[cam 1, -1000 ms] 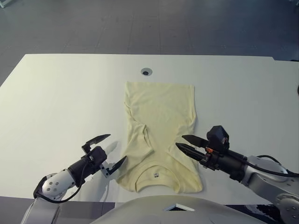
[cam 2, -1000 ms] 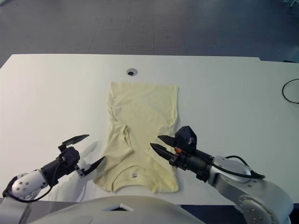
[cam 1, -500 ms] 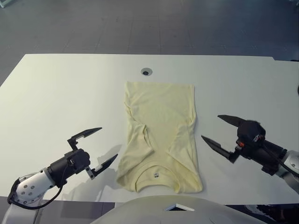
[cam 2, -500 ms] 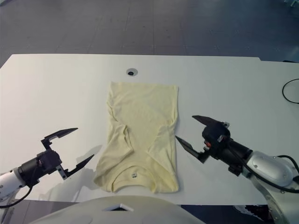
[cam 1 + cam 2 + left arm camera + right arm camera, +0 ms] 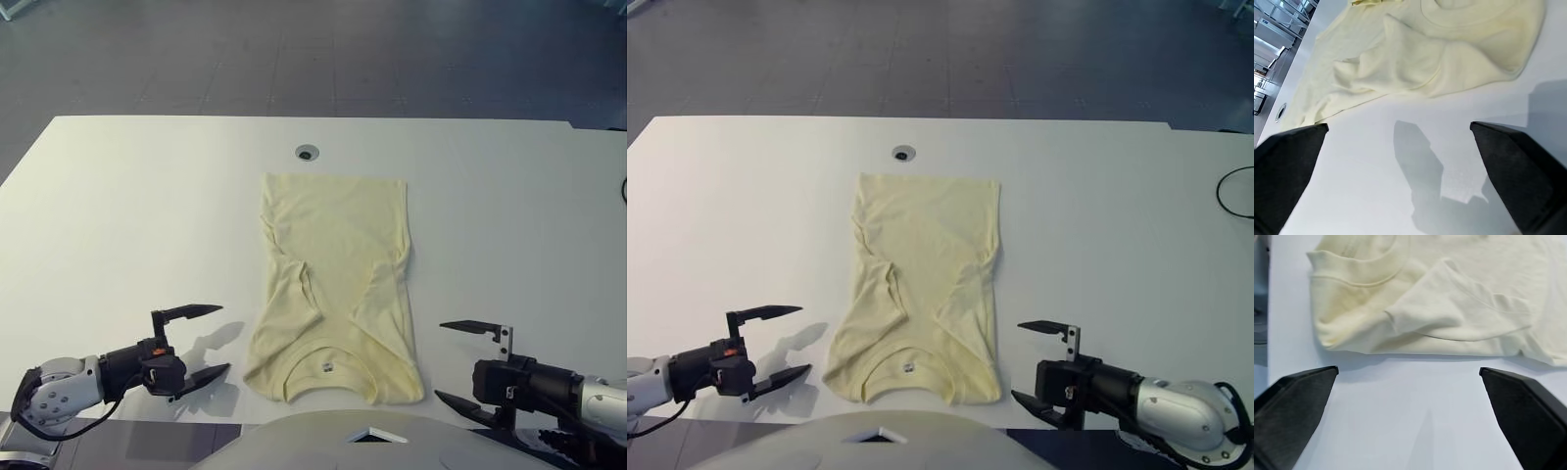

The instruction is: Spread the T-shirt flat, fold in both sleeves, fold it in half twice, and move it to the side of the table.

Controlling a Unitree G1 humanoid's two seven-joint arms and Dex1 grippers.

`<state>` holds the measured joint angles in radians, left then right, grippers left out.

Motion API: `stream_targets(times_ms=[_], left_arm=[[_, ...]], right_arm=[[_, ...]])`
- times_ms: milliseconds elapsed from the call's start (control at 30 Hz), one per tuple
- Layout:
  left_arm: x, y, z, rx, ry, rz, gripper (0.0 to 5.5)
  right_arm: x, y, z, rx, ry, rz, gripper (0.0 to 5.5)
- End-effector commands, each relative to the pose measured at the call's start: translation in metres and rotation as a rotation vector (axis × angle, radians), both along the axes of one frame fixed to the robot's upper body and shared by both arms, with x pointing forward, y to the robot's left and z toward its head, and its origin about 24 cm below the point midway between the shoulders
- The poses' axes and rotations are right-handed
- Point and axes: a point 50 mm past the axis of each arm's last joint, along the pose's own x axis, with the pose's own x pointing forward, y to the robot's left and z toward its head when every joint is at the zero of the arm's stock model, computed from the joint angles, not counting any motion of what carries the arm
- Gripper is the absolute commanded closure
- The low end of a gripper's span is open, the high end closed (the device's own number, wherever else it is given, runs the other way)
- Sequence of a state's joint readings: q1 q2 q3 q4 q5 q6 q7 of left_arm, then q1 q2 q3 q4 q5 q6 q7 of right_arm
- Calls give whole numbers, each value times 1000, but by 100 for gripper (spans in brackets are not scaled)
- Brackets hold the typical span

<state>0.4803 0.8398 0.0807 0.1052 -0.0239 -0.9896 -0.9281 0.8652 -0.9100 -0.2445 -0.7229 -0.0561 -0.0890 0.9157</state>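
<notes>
At the near edge of the white tabletop [image 5: 127, 215], the left end effector [image 5: 224, 338] hovers with its fingers spread wide, holding nothing, just left of the T-shirt's collar end. The right end effector [image 5: 439, 359] is likewise released and empty, just right of it. Between them the pale yellow T-shirt [image 5: 338, 274] lies lengthwise, both sleeves folded inward, hem farthest away. Beyond the hem sits a small round grommet [image 5: 308, 152].
</notes>
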Motion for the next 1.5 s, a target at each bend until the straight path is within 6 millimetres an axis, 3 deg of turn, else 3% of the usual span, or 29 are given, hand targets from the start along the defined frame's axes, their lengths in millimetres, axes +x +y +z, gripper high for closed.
stream_targets(times_ms=[33,600,1133,1500], left_arm=[[-5,-4,-13,10,63,-35,10],[-13,-20,-29,-65,114,-93,10],[-18,-20,-35,7,147,-185,287],[-18,-27,-40,12,144,-227,467]], right_arm=[[-3,4,-8,-11,3,28,13],[7,20,-31,9,-117,49,13],[-10,34,-32,69,-115,141,269],[-7,25,-35,28,-103,86,441]])
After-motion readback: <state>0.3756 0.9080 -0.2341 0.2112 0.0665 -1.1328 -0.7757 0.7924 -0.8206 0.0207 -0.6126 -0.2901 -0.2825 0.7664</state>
